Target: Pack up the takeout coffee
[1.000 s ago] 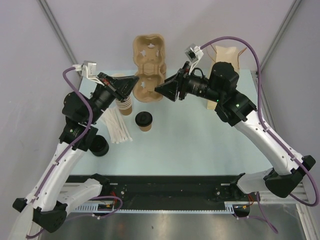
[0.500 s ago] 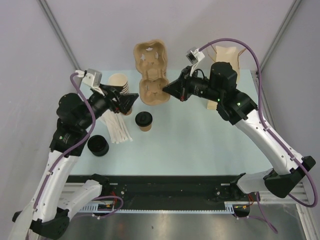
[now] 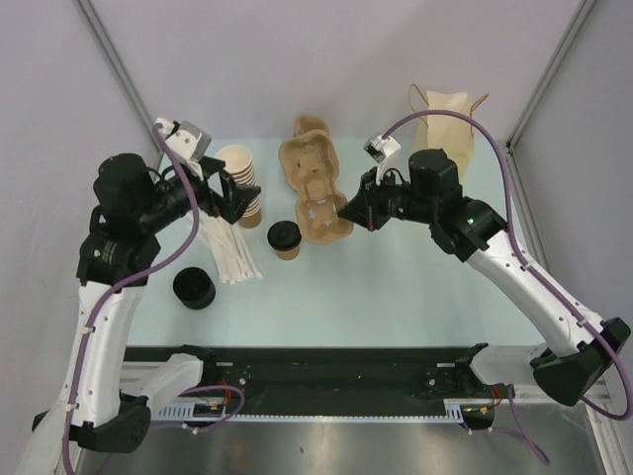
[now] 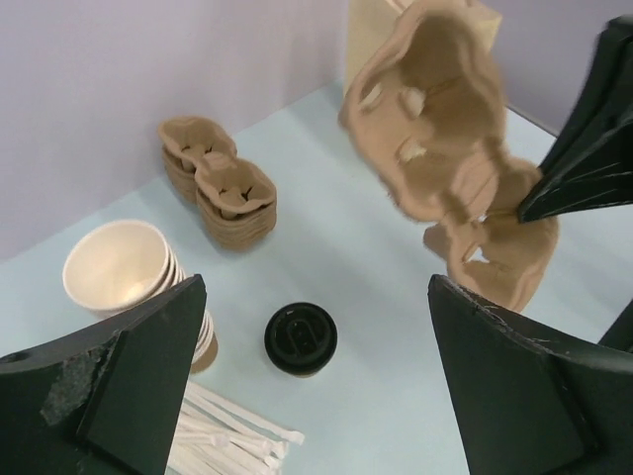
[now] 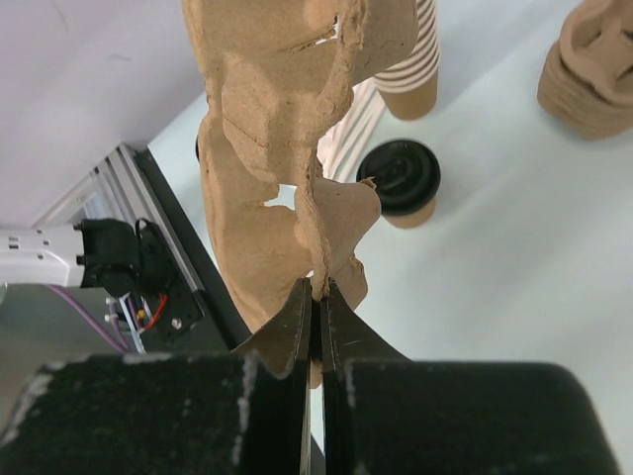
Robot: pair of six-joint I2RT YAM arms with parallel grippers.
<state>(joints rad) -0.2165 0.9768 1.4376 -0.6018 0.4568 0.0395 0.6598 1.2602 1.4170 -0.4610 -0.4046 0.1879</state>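
The takeout coffee [image 3: 285,238], a small brown cup with a black lid, stands upright on the table. It also shows below my left gripper's wide gap [image 4: 301,338] and beyond the carrier in the right wrist view [image 5: 401,178]. My left gripper [image 3: 242,201] is open and empty, hovering over the cup stack and the coffee [image 4: 316,287]. My right gripper [image 3: 346,211] is shut on the edge of a brown pulp cup carrier [image 3: 324,218]. The carrier hangs tilted in the air just right of the coffee [image 4: 445,148], pinched at its rim [image 5: 318,297].
A stack of lidless brown cups [image 3: 240,178] stands left of the coffee, with white stirrers [image 3: 229,253] and a pile of black lids [image 3: 195,288] nearer the front. More carriers sit stacked [image 4: 220,188] at the back. A paper bag [image 3: 447,124] stands at the back right.
My right gripper closed on a carrier and brought it forward and right, away from my left gripper. My left gripper opened and drew back to the left.
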